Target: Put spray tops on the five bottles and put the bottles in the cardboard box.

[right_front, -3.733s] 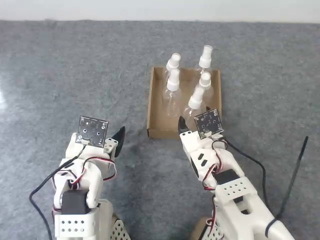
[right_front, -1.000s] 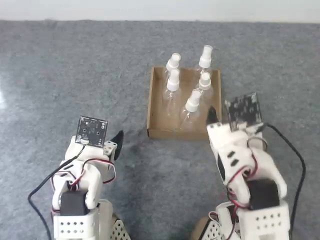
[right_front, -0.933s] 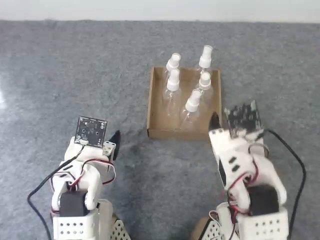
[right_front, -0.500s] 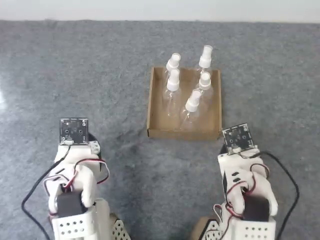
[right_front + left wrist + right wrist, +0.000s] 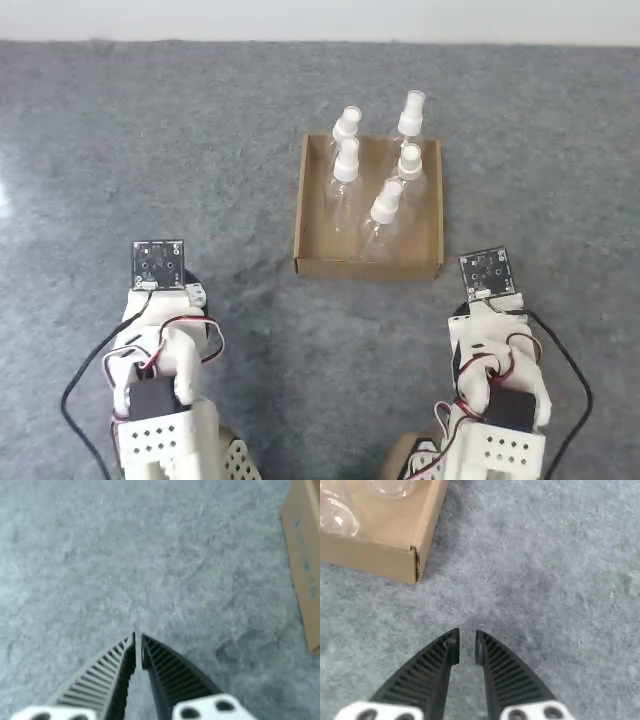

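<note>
The cardboard box [image 5: 310,215] lies mid-table with several clear bottles standing in it, each with a white spray top, among them one at the back [image 5: 411,112] and one at the front [image 5: 385,205]. Both arms are folded back near the table's front edge, the left arm [image 5: 158,300] at the left and the right arm [image 5: 490,310] at the right. My left gripper [image 5: 138,639] is shut and empty over bare carpet, with the box's side [image 5: 302,560] off to one side. My right gripper [image 5: 466,636] is shut and empty just short of the box's corner [image 5: 385,555].
Grey carpet [image 5: 150,140] covers the whole table around the box. Cables trail from the camera boards on both grippers near the front edge. A white wall strip runs along the far edge.
Both arms have drawn back toward the front edge. The right gripper came away from the box's front right corner. The bottles have stayed upright in the box.
</note>
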You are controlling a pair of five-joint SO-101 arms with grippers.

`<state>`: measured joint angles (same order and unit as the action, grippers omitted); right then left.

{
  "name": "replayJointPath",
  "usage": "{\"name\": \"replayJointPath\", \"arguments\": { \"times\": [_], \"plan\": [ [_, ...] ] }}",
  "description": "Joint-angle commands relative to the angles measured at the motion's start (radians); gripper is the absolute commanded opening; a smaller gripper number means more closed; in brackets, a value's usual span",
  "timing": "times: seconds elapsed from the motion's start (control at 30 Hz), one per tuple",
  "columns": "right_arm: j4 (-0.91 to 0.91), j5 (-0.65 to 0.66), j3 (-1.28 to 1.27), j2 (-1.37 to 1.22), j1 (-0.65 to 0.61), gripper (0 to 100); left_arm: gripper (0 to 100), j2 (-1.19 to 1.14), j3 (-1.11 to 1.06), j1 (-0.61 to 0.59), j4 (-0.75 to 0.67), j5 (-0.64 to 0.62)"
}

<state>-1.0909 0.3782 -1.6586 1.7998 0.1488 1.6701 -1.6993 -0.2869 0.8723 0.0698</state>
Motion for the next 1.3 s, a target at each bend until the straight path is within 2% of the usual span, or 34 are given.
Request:
{"name": "replayJointPath", "arguments": {
  "times": [0.0,0.1,0.27,0.37,0.53,0.7,0.83,0.97,1.27],
  "plan": [
    [0.015,0.011,-0.025,0.008,0.015,1.5,1,0.003,0.008,-0.003,-0.026,-0.006],
    [-0.019,0.011,-0.025,0.008,0.010,1.5,1,0.003,0.008,-0.003,-0.026,-0.005],
    [-0.229,0.009,-0.025,0.018,0.010,1.5,1,0.003,0.008,-0.003,-0.026,-0.008],
    [-0.222,0.009,-0.025,0.015,0.010,1.6,1,0.005,0.008,-0.003,0.011,-0.009],
    [-0.222,0.011,-0.025,0.015,0.008,1.6,1,0.017,0.018,0.000,0.244,-0.005],
    [-0.222,0.011,-0.025,0.015,0.008,1.6,1,0.086,0.010,-0.002,0.262,-0.008],
    [-0.222,0.011,-0.025,0.015,0.008,1.6,1,0.117,0.012,-0.002,0.354,-0.005],
    [-0.222,0.011,-0.025,0.015,0.008,1.6,1,0.149,0.013,-0.003,0.390,-0.008],
    [-0.222,0.011,-0.025,0.015,0.008,1.6,1,0.152,0.013,-0.003,0.390,-0.006]
  ]
}}
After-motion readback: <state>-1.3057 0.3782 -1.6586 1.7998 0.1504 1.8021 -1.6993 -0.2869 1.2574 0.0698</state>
